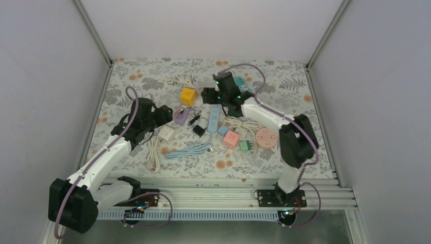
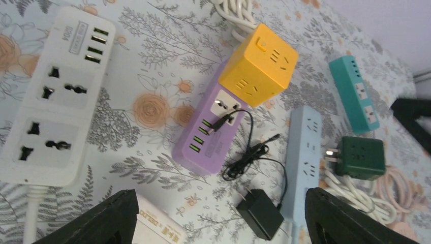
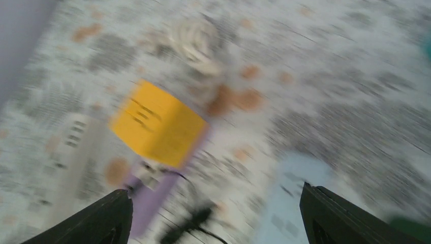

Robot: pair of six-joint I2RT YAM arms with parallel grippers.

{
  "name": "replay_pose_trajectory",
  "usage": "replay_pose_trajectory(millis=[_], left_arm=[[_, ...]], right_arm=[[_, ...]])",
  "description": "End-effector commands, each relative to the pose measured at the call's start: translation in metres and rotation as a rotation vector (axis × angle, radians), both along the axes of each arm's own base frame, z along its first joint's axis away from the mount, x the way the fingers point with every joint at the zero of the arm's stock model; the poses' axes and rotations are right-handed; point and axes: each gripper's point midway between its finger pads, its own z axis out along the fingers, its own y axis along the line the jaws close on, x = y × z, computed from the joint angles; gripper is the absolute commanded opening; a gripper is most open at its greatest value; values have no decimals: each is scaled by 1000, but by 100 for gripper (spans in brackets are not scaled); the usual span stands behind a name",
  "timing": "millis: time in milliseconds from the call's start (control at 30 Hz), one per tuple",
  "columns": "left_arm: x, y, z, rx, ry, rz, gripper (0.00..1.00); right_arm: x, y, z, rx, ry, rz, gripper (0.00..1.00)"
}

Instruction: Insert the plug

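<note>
My left tool [image 2: 218, 198] stands apart and empty; my right tool [image 3: 213, 193] is the same, though its view is blurred. The small black cable plug [image 2: 220, 122] sits on the top face of the purple rectangular power strip [image 2: 201, 150], near the yellow cube socket block [image 2: 259, 63]; I can't tell if it's seated. Its black adapter block [image 2: 260, 213] lies on the floral worktop [image 2: 152, 61].

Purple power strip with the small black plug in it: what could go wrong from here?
1. The plug looks slanted in the purple power strip, so it may not be fully seated and could slip out.
2. The thin black cable lies in loose loops toward the black adapter, below and ahead of the open left gripper; a finger could snag it and pull the plug free.
</note>
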Motion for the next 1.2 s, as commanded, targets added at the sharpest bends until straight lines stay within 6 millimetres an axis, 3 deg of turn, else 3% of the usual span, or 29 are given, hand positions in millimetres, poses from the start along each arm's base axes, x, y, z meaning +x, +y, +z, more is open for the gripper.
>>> replay_pose_trajectory(millis=[0,100,200,267,367,467,633,900,1033,1167], left_arm=[[-14,-9,2,-23,-7,-74,84],[-19,-20,13,-60,-61,-145,99],[-20,-29,23,-88,-96,-187,100],[-20,-35,26,-97,-113,-218,100],[-21,-41,27,-104,-140,-245,100],[-20,-44,24,-114,-139,-259,100],[-23,-45,16,-113,-118,-263,100],[-25,-44,13,-113,-109,-256,100],[-25,-44,14,-119,-110,-254,100],[-27,-44,17,-120,-117,-257,100]], right_arm=[[-27,-77,-8,-108,-18,-274,88],[-52,-110,-5,-107,-25,-356,95],[-73,-127,-19,-122,36,-366,96],[-86,-130,-34,-137,97,-354,97],[-110,-103,-58,-246,105,-286,95],[-126,-112,-85,-401,155,-394,100],[-136,-130,-90,-334,163,-509,98],[-151,-119,-125,-291,300,-500,91],[-158,-112,-138,-247,358,-491,79],[-155,-110,-128,-233,335,-488,66]])
